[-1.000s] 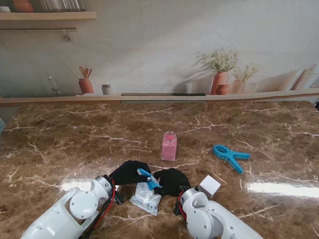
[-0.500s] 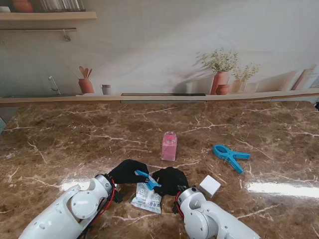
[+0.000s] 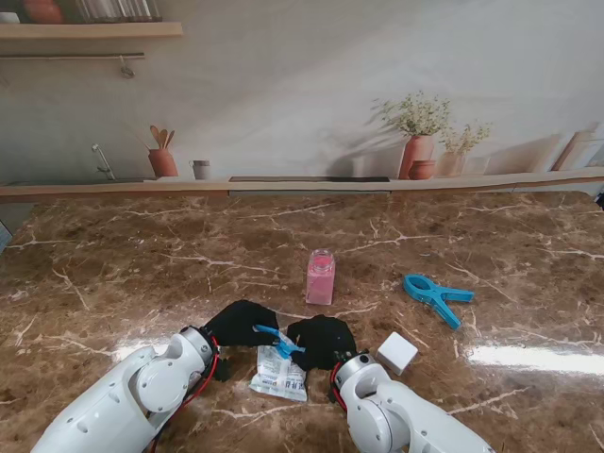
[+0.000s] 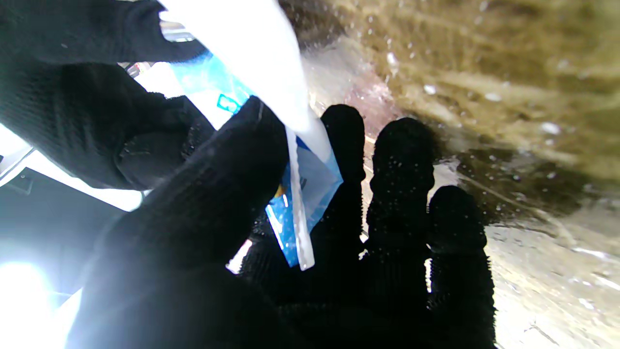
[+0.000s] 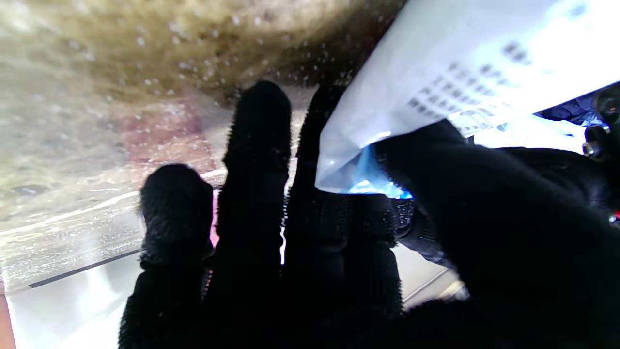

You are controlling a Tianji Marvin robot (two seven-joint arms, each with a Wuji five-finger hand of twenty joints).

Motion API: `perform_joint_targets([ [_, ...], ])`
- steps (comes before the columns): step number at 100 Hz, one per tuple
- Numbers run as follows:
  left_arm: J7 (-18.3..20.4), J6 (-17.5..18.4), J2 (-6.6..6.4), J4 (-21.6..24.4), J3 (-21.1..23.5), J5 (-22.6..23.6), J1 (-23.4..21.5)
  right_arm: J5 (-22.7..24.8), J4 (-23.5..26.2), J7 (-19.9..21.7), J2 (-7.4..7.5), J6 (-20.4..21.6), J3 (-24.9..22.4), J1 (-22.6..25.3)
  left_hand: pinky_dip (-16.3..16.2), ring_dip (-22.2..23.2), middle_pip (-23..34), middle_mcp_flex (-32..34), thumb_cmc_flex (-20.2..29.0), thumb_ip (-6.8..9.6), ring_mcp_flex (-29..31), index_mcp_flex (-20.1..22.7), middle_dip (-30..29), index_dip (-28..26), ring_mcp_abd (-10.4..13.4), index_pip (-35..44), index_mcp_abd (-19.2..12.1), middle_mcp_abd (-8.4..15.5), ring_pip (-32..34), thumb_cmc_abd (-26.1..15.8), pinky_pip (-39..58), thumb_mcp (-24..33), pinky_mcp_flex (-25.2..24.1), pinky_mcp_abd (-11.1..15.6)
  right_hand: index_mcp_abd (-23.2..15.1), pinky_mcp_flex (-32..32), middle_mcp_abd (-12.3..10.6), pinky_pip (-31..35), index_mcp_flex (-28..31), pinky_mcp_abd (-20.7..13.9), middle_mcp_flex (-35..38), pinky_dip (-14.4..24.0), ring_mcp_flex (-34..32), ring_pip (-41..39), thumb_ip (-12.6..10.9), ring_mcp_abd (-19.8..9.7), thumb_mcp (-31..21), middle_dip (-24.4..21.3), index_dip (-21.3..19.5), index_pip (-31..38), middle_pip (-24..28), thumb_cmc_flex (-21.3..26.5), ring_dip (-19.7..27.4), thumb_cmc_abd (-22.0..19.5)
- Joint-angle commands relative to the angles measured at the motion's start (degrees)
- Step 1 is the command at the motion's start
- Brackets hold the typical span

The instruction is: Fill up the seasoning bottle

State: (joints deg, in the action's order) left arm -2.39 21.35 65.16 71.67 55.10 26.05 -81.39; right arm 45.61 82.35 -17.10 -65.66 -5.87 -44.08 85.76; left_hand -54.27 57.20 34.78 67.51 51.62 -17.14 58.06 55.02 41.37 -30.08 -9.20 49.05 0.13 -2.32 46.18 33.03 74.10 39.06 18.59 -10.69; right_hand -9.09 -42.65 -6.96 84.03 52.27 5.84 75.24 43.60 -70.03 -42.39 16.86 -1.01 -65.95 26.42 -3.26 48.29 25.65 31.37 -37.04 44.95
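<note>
1 bottle (image 3: 321,276), 1 pouch (image 3: 277,372), 1 clip (image 3: 435,296), 1 box (image 3: 397,352).

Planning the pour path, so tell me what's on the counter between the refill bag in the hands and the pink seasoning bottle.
Nothing: in the stand view, only bare marble countertop separates the bag from the bottle.

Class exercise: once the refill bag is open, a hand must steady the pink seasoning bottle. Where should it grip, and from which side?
Probably the flat side walls of the seasoning bottle, around mid-height. It stands upright and apart from the other things, mouth on top. Come in level from the right hand side, nearer to me, leaving the mouth free for pouring.
</note>
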Motion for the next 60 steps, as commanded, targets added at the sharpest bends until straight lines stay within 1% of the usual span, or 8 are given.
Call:
perform_joint_targets([
  [1, -0.37, -0.86, -0.48, -2.24, 0.37, -0.70, -0.68, -0.29, -0.70, 1.37, 0.80, -0.12, -1.01, 2.02, -0.57, -0.13, 0.89, 2.07, 7.62, 8.07, 0.86, 9.86, 0.28, -2.60, -5.57, 9.20, -11.00, 2.36, -1.29, -5.38, -0.20, 20.54, -0.70, -6.79, -1.31, 5.31, 2.70, -4.02, -3.49, -0.96, -8.42, -0.48, 5.45, 5.93, -4.09, -0.68, -3.50, -2.41, -6.80, -7.91, -8.75, -0.78, -0.15, -1.46],
  [3, -0.41, -0.91, -0.45, -2.19, 0.44, -0.87, -0.75, -0.23, -0.25, 1.57, 0.87, -0.06, -1.43, 2.36, -0.58, -0.04, 0.93, 1.91, 7.57, 8.06, 0.77, 9.65, 0.38, -2.62, -5.58, 9.22, -11.06, 2.46, -1.22, -5.62, -0.13, 20.32, -0.72, -6.77, -0.65, 6.44, 2.68, -5.04, -3.81, -1.04, -9.91, -0.60, 6.77, 6.73, -4.89, -0.74, -3.26, -2.65, -9.45, -11.48, -8.70, -1.70, -0.02, -1.70],
  [7, -0.58, -0.95, -0.41, -2.13, 0.58, -0.92, -0.83, -0.20, 0.80, 2.02, 1.02, 0.13, -2.46, 3.14, -0.60, 0.03, 0.96, 1.73, 7.31, 8.04, 0.65, 9.38, 0.55, -2.67, -5.46, 9.28, -11.24, 2.58, -1.17, -5.97, -0.05, 20.01, -0.72, -6.73, 0.71, 8.65, 2.53, -7.83, -4.20, -0.91, -12.74, -1.29, 9.26, 8.37, -9.33, -0.71, -2.87, -5.08, -15.72, -18.95, -8.73, -4.87, 0.83, -2.04],
  [9, -0.65, -0.98, -0.40, -2.08, 0.65, -0.89, -0.87, -0.25, 1.52, 2.41, 1.11, 0.25, -3.12, 3.64, -0.60, 0.03, 0.94, 1.64, 7.24, 8.05, 0.59, 9.25, 0.61, -2.69, -5.38, 9.30, -11.27, 2.60, -1.18, -6.12, -0.04, 19.93, -0.72, -6.72, 1.06, 9.81, 2.63, -9.22, -5.08, -0.77, -14.04, -1.72, 10.51, 9.34, -9.88, -0.66, -2.05, -5.34, -16.86, -20.33, -9.12, -6.02, 1.32, -1.74],
  [19, -0.80, -0.97, -0.46, -1.73, 1.05, -0.56, -1.12, 0.16, 5.70, 4.01, 1.60, 0.56, -6.88, 6.64, -0.54, -0.01, 0.83, 1.37, 7.22, 7.98, 0.30, 8.87, 0.88, -2.78, -5.36, 9.37, -11.26, 2.63, -1.26, -6.31, -0.12, 19.50, -0.90, -6.68, 1.64, 12.56, 2.77, -13.10, -8.02, -0.66, -17.70, -2.73, 13.77, 12.46, -9.58, -0.43, 1.37, -5.75, -18.47, -22.83, -10.29, -10.13, 3.07, -1.36],
  [37, -0.50, -0.36, -0.79, -1.20, 1.31, 0.61, -1.28, 3.39, 14.22, 3.81, 2.03, 0.04, -14.73, 13.42, -0.34, -0.14, 0.50, 1.12, 7.30, 7.67, -0.14, 8.40, 1.17, -2.88, -5.08, 9.39, -11.54, 2.79, -1.39, -6.70, -0.52, 18.76, -1.26, -6.71, 1.75, 12.86, 2.89, -13.94, -8.49, -0.72, -18.19, -2.67, 14.37, 13.37, -9.56, -0.26, 4.00, -5.68, -19.23, -23.65, -10.23, -12.08, 3.68, -2.30],
  [49, -0.63, -0.24, -0.80, -1.32, 1.20, 0.86, -1.18, 6.87, 18.68, 2.52, 2.08, -2.07, -19.81, 17.12, -0.28, -0.14, 0.38, 0.98, 7.47, 7.57, -0.27, 8.27, 1.37, -2.95, -5.11, 9.44, -11.44, 2.78, -1.42, -6.78, -0.65, 18.59, -1.42, -6.78, 1.85, 12.90, 2.85, -14.10, -8.12, -0.72, -17.71, -2.54, 14.44, 13.61, -9.84, -0.24, 5.16, -5.32, -19.74, -23.85, -9.84, -12.08, 3.80, -2.87],
  [60, -1.67, 0.27, -0.81, -1.56, 1.00, 2.36, -1.00, 9.66, 20.10, 1.79, 2.07, -5.37, -23.06, 18.33, -0.27, -0.19, 0.25, 0.85, 7.56, 7.39, -0.45, 8.17, 1.50, -2.93, -5.21, 9.32, -11.36, 2.74, -1.50, -6.97, -0.73, 18.27, -1.58, -6.81, 2.08, 13.44, 3.03, -15.03, -7.77, -0.53, -17.38, -2.75, 14.75, 13.88, -10.05, -0.04, 5.41, -4.82, -20.25, -23.85, -9.44, -11.81, 3.87, -3.12],
])
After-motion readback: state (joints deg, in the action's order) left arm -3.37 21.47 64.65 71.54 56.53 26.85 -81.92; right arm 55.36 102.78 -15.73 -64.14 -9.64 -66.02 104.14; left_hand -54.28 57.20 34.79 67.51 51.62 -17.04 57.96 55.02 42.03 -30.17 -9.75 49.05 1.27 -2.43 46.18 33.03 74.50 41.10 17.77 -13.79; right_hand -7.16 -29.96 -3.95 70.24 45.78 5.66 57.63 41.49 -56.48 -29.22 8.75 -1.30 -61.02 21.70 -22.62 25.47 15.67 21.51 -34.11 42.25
